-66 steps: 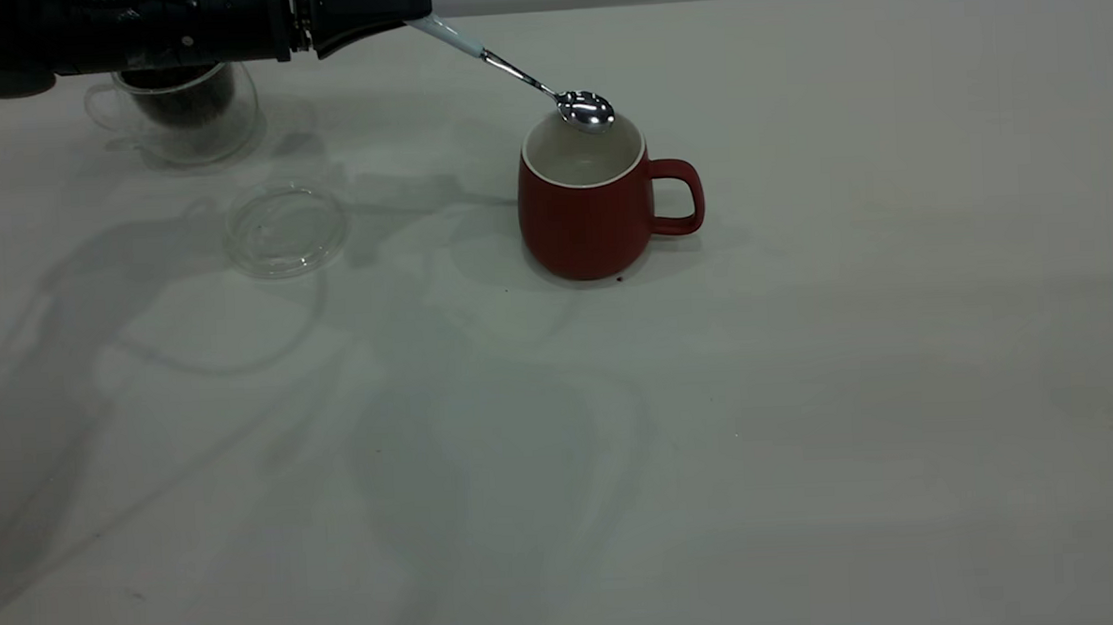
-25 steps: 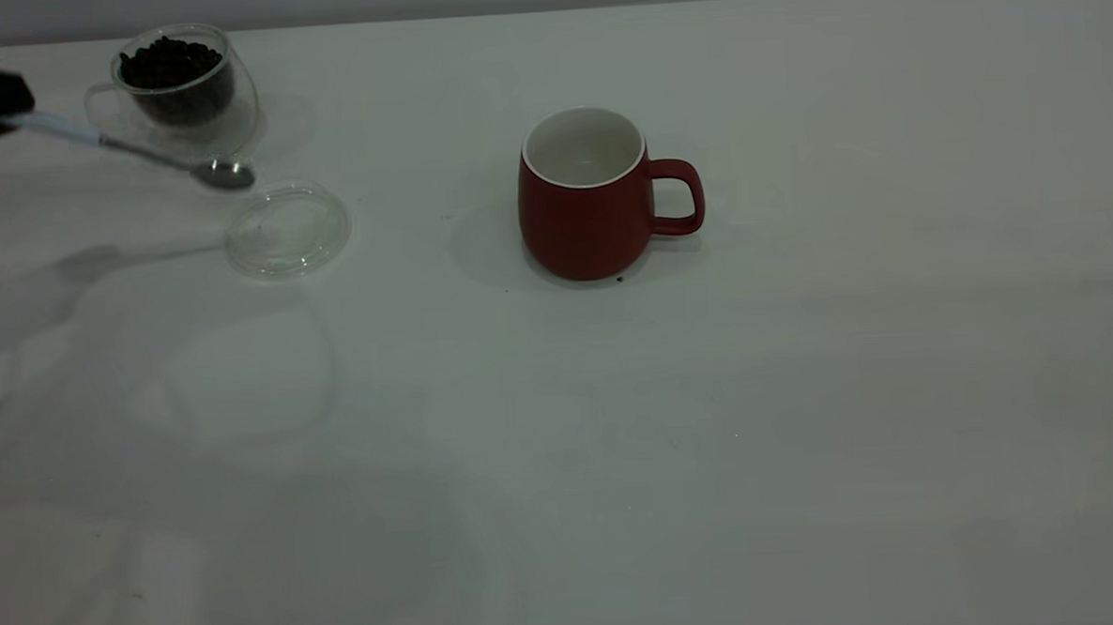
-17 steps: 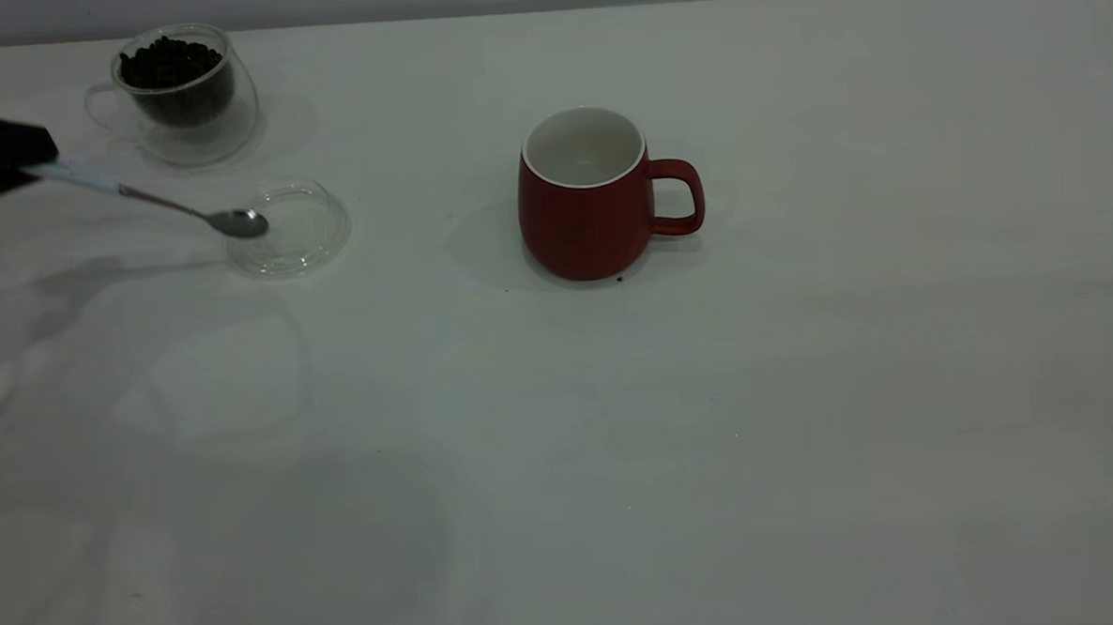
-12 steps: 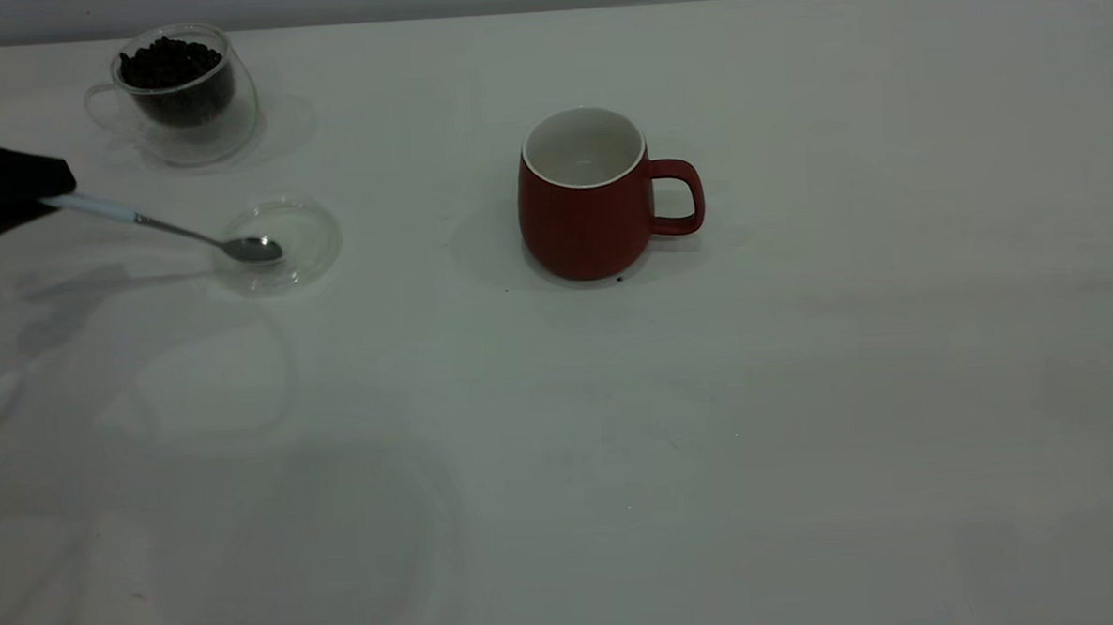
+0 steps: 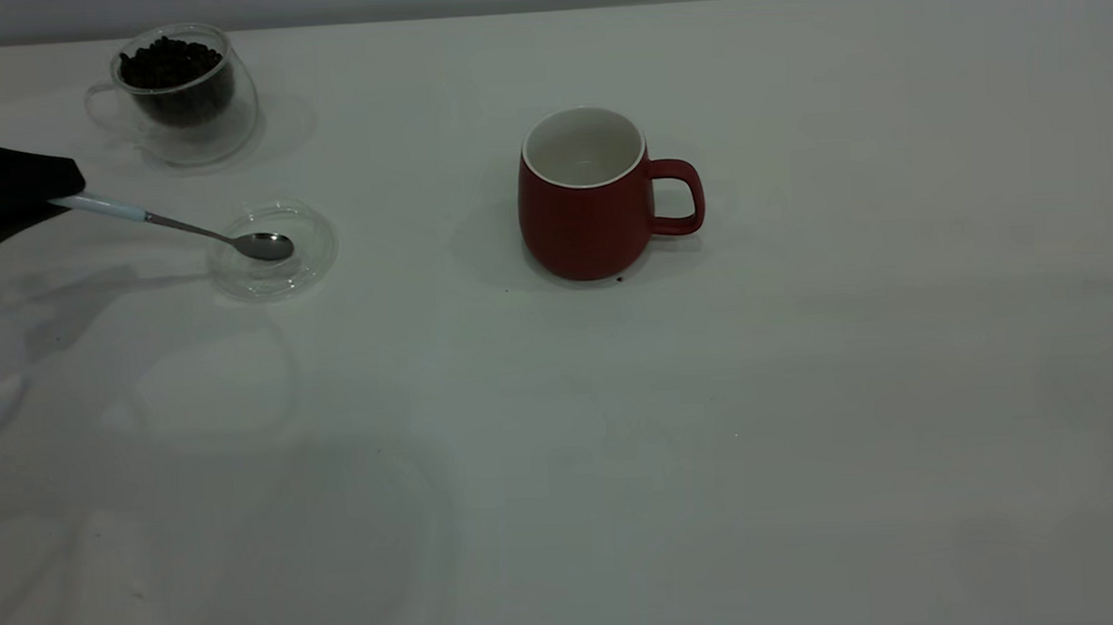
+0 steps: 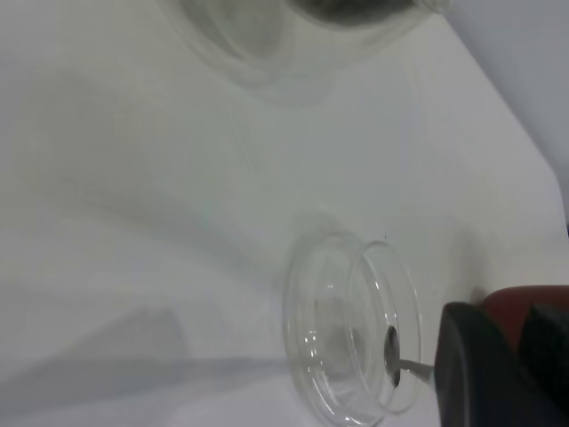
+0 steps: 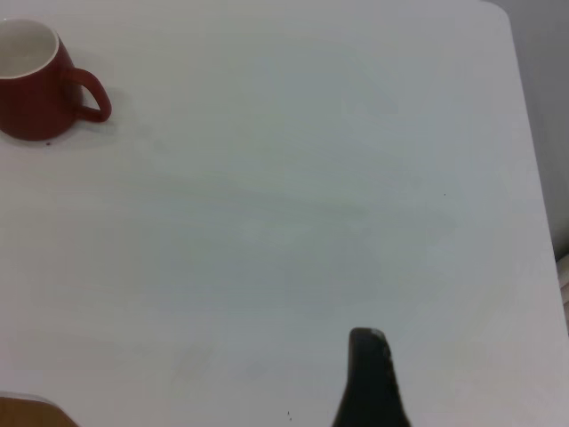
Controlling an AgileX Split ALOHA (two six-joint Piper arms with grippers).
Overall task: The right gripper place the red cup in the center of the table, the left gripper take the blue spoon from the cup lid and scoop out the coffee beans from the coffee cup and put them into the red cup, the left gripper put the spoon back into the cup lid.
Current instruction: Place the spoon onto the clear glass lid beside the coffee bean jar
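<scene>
Most of the job looks done to us, with only the last step left. Taking the cup lid as our landmark: to its left, at the edge of the exterior view, the left gripper pinches the pale handle of the blue spoon, fingers closed on it, and the spoon's shiny bowl lies low over or on the lid's floor; we cannot tell whether it touches. The spoon bowl looks empty. Behind the lid and slightly left stands the coffee cup, upright, with its heap of coffee beans inside. Well to the lid's right sits the red cup, upright near the middle of the table, handle pointing away from the lid; so its placing is finished, though we cannot see beans inside it. Farther right again, the right gripper shows only in its own wrist view as one dark finger, well clear of the mug; we cannot tell how wide it stands. What remains, we judge, is letting go of the spoon and withdrawing.
</scene>
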